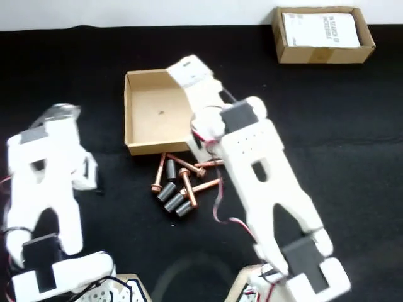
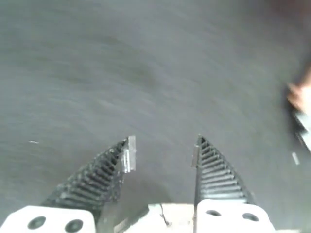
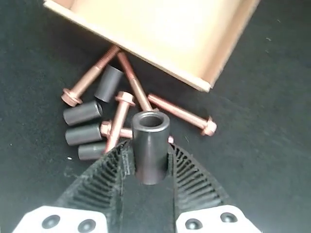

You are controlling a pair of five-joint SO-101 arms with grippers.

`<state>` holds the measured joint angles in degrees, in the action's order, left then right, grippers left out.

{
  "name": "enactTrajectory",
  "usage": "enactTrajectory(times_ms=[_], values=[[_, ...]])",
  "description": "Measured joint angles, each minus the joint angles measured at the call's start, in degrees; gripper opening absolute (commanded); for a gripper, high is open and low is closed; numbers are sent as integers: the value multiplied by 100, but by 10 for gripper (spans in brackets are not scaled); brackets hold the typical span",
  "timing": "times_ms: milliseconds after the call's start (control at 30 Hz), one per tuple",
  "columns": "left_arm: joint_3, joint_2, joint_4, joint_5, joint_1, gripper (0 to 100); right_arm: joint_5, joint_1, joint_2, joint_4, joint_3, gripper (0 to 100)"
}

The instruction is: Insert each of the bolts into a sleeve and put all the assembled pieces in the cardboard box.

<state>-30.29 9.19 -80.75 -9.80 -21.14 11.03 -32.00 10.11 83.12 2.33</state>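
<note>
A pile of several copper bolts (image 1: 189, 186) and dark sleeves (image 1: 167, 192) lies on the black table just in front of the open cardboard box (image 1: 128, 113). My right gripper (image 3: 148, 158) is shut on one dark sleeve (image 3: 150, 141), held upright with its bore facing up, above the bolts (image 3: 182, 114) and loose sleeves (image 3: 82, 112), near the box's corner (image 3: 194, 80). The right arm (image 1: 252, 145) stretches from the front right to that corner. My left gripper (image 2: 163, 145) hangs open and empty over bare table, and appears at the far left (image 1: 60, 114).
A second cardboard box (image 1: 322, 55) holding a white sheet sits at the back right. The table's white far edge (image 1: 126, 12) runs behind the boxes. Black mat spreads left and right of the pile.
</note>
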Motion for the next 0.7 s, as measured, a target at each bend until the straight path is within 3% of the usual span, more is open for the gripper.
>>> enactTrajectory(times_ms=[267, 567, 700], values=[[967, 0, -1284, 343, 1705, 207, 0, 1301, 1714, -1266, 2391, 9], [1741, -466, -1442, 1196, 3411, 207, 0, 2602, 2321, -3543, 5081, 9], [2330, -1310, -1442, 1626, 3675, 207, -141, 2866, 2356, -4290, 5829, 9]])
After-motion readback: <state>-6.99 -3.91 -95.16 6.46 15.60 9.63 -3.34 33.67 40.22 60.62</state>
